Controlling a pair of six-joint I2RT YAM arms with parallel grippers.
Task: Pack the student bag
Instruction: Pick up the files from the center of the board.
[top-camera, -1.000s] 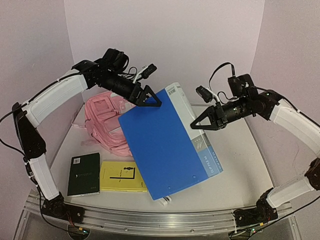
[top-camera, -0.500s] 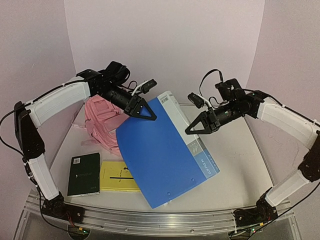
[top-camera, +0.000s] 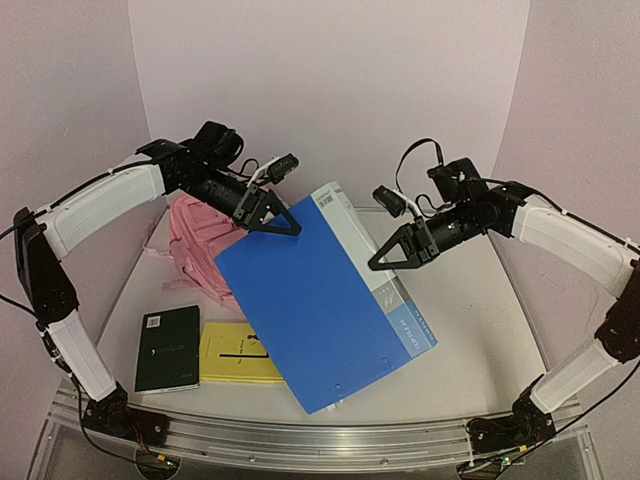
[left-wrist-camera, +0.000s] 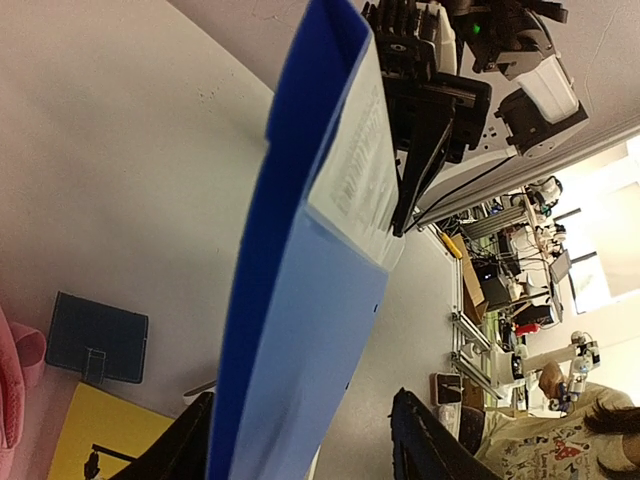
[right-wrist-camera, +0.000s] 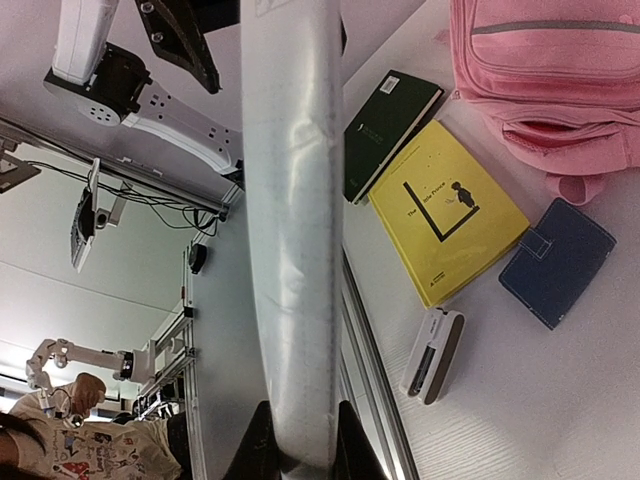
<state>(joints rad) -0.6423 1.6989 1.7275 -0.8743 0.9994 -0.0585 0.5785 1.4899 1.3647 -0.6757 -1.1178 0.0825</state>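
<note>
The step in hand looks like carrying the blue folder (top-camera: 310, 300) to the student bag (top-camera: 195, 240). The bag lies slumped at the far left of the table (top-camera: 480, 330), behind the left gripper (top-camera: 272, 220) and partly hidden by the folder's upper corner. The folder hangs tilted above the table, clear of the black notebook (top-camera: 168, 347) and yellow book (top-camera: 235, 352) lying side by side near the front edge. The right gripper (top-camera: 394, 256) pinches the folder at its pale spine edge, and its wrist view shows both fingers (right-wrist-camera: 262, 448) pressed tight against the folder's sides. The left gripper sits at the upper corner with its fingers (left-wrist-camera: 430, 440) spread to either side of the folder's edge. A strip of table shows between the folder and one finger, so it does not appear to be clamping. To do this well, I would close the left jaws firmly on that corner before moving, since a wide, flat folder held by one edge can swing or slip. Both arms should then travel together toward the bag, holding the tilt steady so neither grip twists. Whether the bag's main opening is unzipped cannot be told from here. It needs to gape wide, and the folder should go in narrow edge first, sliding along the inside wall rather than pushing the soft bag away.
</note>
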